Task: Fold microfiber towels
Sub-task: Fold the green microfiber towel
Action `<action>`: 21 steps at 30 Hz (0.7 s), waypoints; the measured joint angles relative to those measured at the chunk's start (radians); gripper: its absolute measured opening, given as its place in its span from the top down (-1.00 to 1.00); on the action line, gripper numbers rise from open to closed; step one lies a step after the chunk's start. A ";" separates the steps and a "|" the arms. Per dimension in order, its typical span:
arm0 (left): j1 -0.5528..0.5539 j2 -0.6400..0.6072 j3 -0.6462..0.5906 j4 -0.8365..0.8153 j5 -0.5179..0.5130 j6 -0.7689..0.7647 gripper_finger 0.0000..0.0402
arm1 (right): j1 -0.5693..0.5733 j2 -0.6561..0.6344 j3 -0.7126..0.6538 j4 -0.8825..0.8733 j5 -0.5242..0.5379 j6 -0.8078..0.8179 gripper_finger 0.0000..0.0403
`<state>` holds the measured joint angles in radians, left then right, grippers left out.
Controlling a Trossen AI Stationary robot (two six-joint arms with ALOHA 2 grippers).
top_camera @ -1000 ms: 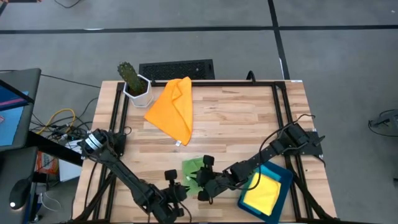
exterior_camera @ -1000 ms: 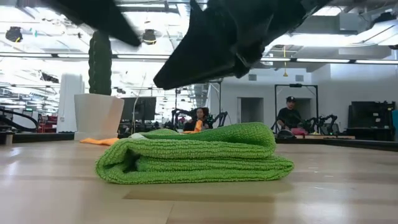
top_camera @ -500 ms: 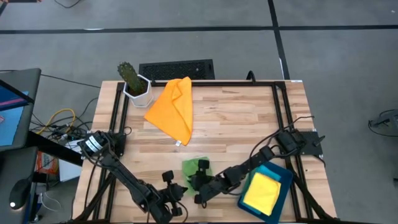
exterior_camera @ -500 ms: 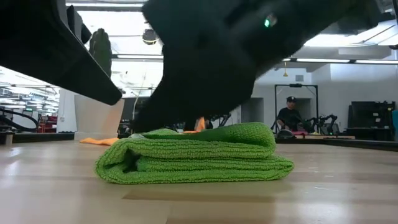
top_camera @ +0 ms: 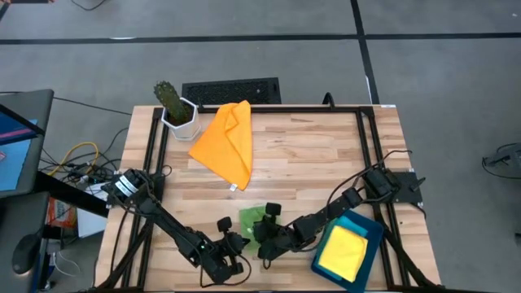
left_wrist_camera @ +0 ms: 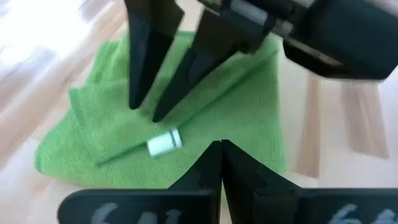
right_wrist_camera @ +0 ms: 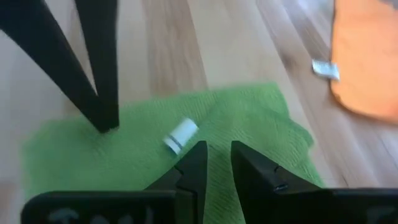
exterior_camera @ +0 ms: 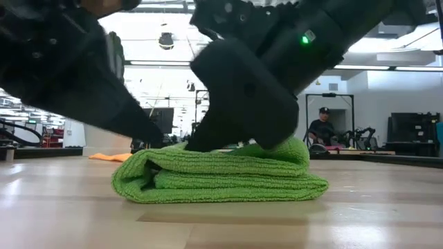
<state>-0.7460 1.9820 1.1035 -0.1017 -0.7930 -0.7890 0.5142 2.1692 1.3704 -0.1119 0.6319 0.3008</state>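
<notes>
Left gripper (left_wrist_camera: 217, 149) is seen fully closed, empty, tips at the folded green towel (left_wrist_camera: 230, 118); right gripper (right_wrist_camera: 214, 158) is held slightly parted, pressed on top.

- No lettering, number or brand can be read on anything here.
- The small white tag (left_wrist_camera: 164, 143) on the green towel (left_wrist_camera: 236, 118) shows no legible print.
</notes>
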 joint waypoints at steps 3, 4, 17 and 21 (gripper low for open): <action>0.009 0.000 0.001 0.009 -0.003 0.012 1.00 | -0.001 0.001 -0.001 -0.038 0.003 0.021 0.52; 0.012 0.000 0.001 0.008 0.004 0.017 1.00 | 0.000 0.001 -0.001 -0.041 0.003 0.021 0.52; 0.012 0.039 0.001 0.049 0.018 0.019 1.00 | 0.035 0.028 0.059 -0.029 0.022 0.019 0.52; 0.013 0.071 0.001 0.075 0.038 0.022 1.00 | 0.028 0.045 0.055 -0.062 0.013 0.034 0.52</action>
<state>-0.7334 2.0526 1.1049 -0.0267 -0.7553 -0.7672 0.5420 2.2143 1.4252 -0.1742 0.6453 0.3347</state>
